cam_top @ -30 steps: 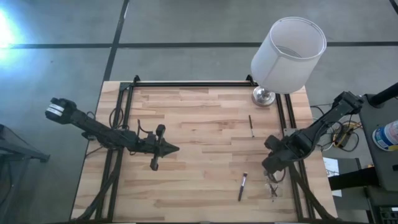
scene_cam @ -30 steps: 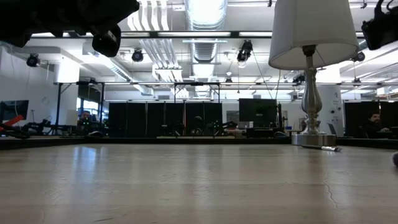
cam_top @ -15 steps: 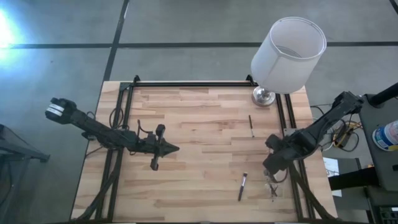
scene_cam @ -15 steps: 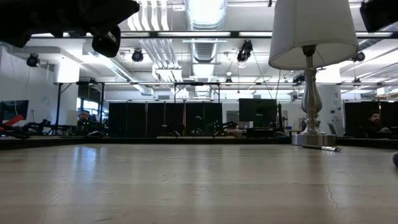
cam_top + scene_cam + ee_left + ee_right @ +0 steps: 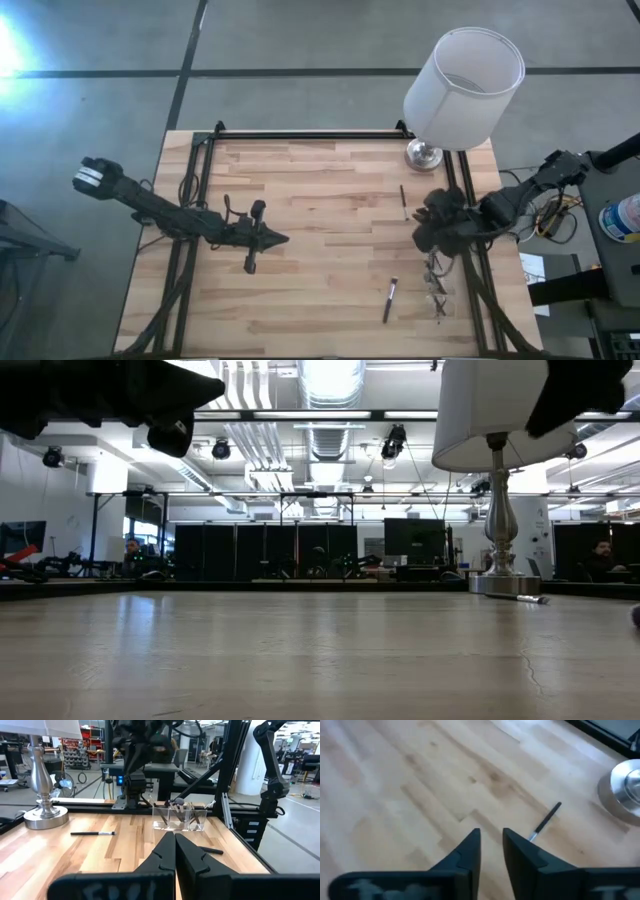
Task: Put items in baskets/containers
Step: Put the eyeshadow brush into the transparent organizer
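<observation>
brushes first: a thin dark-handled brush w/ pale tip [image 5: 404, 202] lies flat on the light wood plank table [image 5: 310, 270], just inboard of the right rail and near the lamp base. in the right wrist view the same slim stick [image 5: 543, 824] sits just ahead of the right gripper [image 5: 491, 840], not touching it, w/ the lamp's shiny round metal foot [image 5: 624, 787] close beyond. a second thin brush w/ dark handle and silvery ferrule [image 5: 390, 299] lies further toward the front edge, well apart from the first. the small clear rectangular plastic tray [image 5: 438, 290] sits at the table's right edge beside the rail; the left wrist view shows it [image 5: 179, 817] already holding several brushes leaning upright inside.

right gripper [image 5: 424, 222] hangs above the table btwn the first brush and the tray, fingers a narrow gap apart, holding nothing. left gripper [image 5: 174, 847] is parked over the left-centre of the table [image 5: 272, 238], fingers pressed together, empty.

around them: a big white cylindrical lamp shade [image 5: 464, 87] on a chrome stem stands at the back right corner, overhanging that part of the table; black frame rails [image 5: 456, 200] run along the right side next to the tray. the low view shows the lamp [image 5: 497, 480] and a brush lying by its base [image 5: 516, 598].
</observation>
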You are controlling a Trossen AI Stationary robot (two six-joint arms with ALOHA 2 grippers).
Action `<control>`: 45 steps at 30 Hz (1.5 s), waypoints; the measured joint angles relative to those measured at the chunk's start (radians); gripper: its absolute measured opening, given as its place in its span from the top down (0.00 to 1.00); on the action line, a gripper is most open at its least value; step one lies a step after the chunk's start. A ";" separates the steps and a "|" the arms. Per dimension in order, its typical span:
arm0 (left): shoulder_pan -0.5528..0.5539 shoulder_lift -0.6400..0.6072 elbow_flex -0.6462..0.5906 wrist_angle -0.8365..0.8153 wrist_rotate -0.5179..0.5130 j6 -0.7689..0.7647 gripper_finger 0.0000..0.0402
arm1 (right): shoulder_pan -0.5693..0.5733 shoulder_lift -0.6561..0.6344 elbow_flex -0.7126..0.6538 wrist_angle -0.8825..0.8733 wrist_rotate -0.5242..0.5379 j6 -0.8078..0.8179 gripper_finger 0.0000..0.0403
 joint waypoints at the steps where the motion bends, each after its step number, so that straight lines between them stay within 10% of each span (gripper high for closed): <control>1: 0.000 0.000 0.000 -0.005 0.000 0.000 1.00 | -0.028 -0.001 -0.025 0.036 -0.003 -0.025 0.84; 20: 0.002 0.000 0.000 -0.027 0.002 -0.007 1.00 | -0.557 -0.001 -0.446 0.477 -0.368 -0.203 0.68; 45: 0.002 0.001 0.000 -0.029 0.003 -0.006 1.00 | -0.590 0.013 -0.741 0.950 -0.446 -0.092 0.71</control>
